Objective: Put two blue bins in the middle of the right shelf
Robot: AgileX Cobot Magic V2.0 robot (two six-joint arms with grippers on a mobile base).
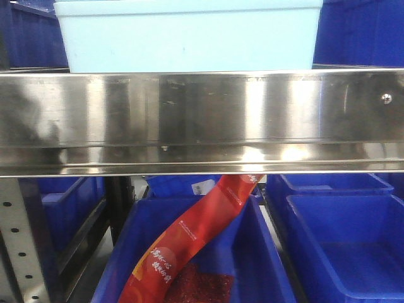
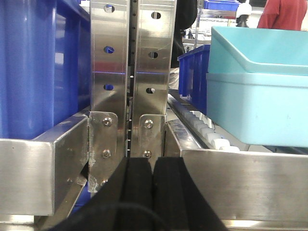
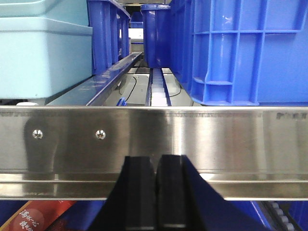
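Two blue bins, pale aqua and nested one inside the other, stand on the steel shelf tier: the upper bin (image 2: pixel 260 45) sits in the lower bin (image 2: pixel 255 110). From the front I see one pale bin (image 1: pixel 189 41) above the shiny front rail (image 1: pixel 202 120). The right wrist view has it at the left (image 3: pixel 43 57), behind the rail (image 3: pixel 216 139). My left gripper (image 2: pixel 153 162) is shut and empty, low before the perforated uprights, left of the bins. My right gripper (image 3: pixel 156 159) is shut and empty, in front of the rail.
Dark royal-blue ribbed bins (image 3: pixel 250 53) stand on the same tier to the right of the pale ones, and another (image 2: pixel 33 67) on the neighbouring rack. Below the rail, dark blue bins (image 1: pixel 347 246) hold a red package (image 1: pixel 196 233). Perforated steel uprights (image 2: pixel 130 72) separate the racks.
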